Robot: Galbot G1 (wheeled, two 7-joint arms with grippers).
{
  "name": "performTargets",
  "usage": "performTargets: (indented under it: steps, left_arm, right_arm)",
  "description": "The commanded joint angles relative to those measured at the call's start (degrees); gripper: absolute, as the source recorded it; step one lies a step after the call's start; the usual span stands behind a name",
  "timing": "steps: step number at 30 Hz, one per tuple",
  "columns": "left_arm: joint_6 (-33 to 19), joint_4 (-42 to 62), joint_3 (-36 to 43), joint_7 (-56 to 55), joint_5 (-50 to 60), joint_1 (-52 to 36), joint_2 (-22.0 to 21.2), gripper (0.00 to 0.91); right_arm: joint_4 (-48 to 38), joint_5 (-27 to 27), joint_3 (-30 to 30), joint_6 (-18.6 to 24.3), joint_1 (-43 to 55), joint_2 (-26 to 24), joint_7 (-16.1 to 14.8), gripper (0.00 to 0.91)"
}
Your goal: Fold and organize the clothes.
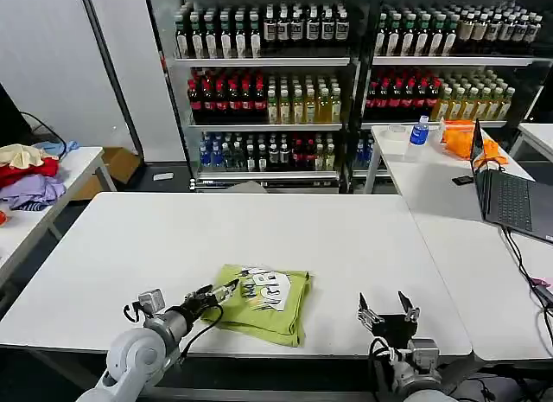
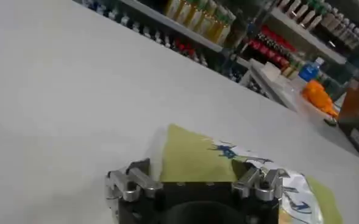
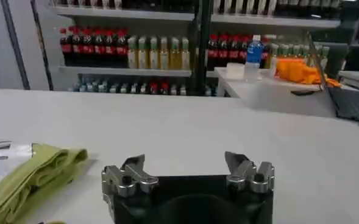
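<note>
The clothes are one lime yellow-green T-shirt [image 1: 263, 303], folded into a small rectangle with its white-and-black print facing up, near the front edge of the white table [image 1: 216, 233]. My left gripper [image 1: 218, 295] is at the shirt's left edge, low over the table. In the left wrist view this gripper [image 2: 194, 178] stands open, and the shirt [image 2: 191, 159] lies just beyond and between its fingers. My right gripper [image 1: 386, 309] hovers open to the right of the shirt, apart from it. The right wrist view shows that gripper [image 3: 185, 167] with bare table between its fingers and the shirt's folded edge [image 3: 39, 173] off to one side.
A second white table on the right holds an open laptop [image 1: 511, 199], an orange cloth [image 1: 460, 136] and a blue bottle [image 1: 420, 130]. A red, purple and cream garment pile [image 1: 30, 173] sits on the left table. Drink shelves [image 1: 268, 99] stand behind.
</note>
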Motion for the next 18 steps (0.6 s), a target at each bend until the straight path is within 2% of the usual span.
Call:
performTargets:
  steps: [1, 4, 6, 7, 9, 10, 13, 18]
  left_arm:
    - [1.4, 2.0, -0.6, 2.6, -5.3, 0.1, -0.3, 0.907]
    - [1.4, 2.2, -0.6, 4.3, -6.8, 0.3, -0.9, 0.877]
    - [1.4, 3.6, -0.4, 4.9, -7.2, 0.0, -1.5, 0.766]
    - [1.4, 4.2, -0.4, 4.8, -7.5, -0.3, -1.7, 0.615]
    - [1.4, 5.5, -0.5, 4.8, -8.2, -0.8, -2.0, 0.252]
    - [1.4, 6.2, -0.6, 4.7, -8.9, -0.9, -2.1, 0.141]
    - [1.4, 7.9, -0.8, 4.9, -10.2, -1.1, -1.9, 0.03]
    - [1.4, 8.4, -1.4, 5.7, -12.0, -0.7, -1.8, 0.02]
  right_arm:
    - [0.8, 0.1, 0.5, -0.1, -0.6, 0.0, 0.0, 0.907]
    - [1.0, 0.0, 0.6, -0.1, -0.9, 0.0, 0.0, 0.907]
    - [1.2, 0.0, 0.6, -0.1, -1.2, 0.1, 0.0, 0.907]
    - [1.3, 0.0, 0.7, -0.1, -1.4, 0.1, 0.0, 0.907]
    - [1.6, 0.0, 0.8, -0.1, -1.7, 0.2, 0.0, 0.907]
    - [1.7, 0.0, 0.9, -0.1, -1.8, 0.1, 0.0, 0.907]
    - [2.3, 0.0, 1.1, -0.2, -2.3, 0.1, 0.0, 0.907]
    - [3.0, 0.0, 1.4, -0.3, -2.9, 0.2, 0.1, 0.907]
